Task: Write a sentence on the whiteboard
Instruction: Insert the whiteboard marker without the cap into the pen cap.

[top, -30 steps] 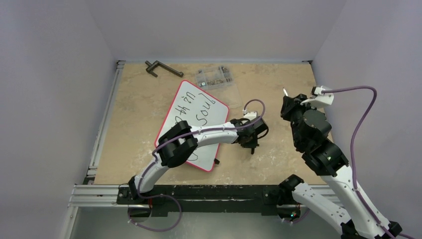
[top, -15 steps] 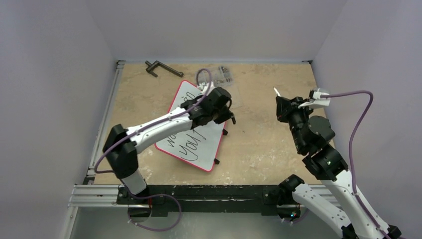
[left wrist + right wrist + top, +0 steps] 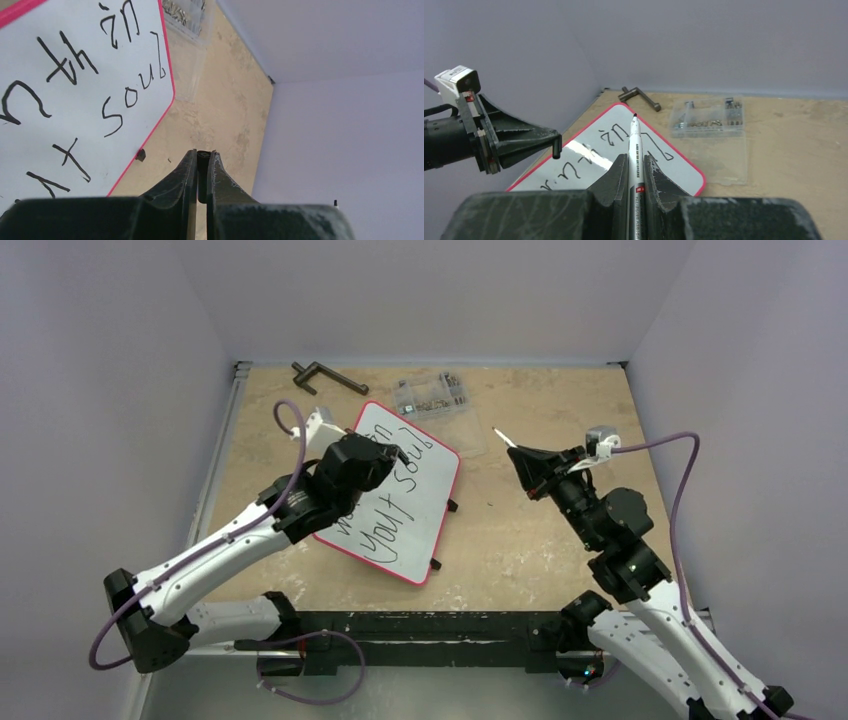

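Note:
The whiteboard (image 3: pixel 432 502) lies tilted on the table, red-rimmed, with the sentence (image 3: pixel 392 502) in two black lines; "soul" (image 3: pixel 131 97) reads plainly in the left wrist view. My left gripper (image 3: pixel 397 452) hovers over the board's far part, shut on a small black marker cap (image 3: pixel 202 156). It also shows in the right wrist view (image 3: pixel 555 142). My right gripper (image 3: pixel 522 453) is to the right of the board, shut on a white marker (image 3: pixel 633 150). The bare tip (image 3: pixel 497 430) points toward the board (image 3: pixel 594 150) and is apart from it.
A clear plastic box of small parts (image 3: pixel 432 395) sits just beyond the board's far corner. A dark metal handle tool (image 3: pixel 325 375) lies at the back left. An aluminium rail (image 3: pixel 215 465) runs along the table's left edge. Walls close three sides.
My left arm swung from the board's right side across to its far left part, still shut on the cap. My right arm stretched left toward the board with the marker.

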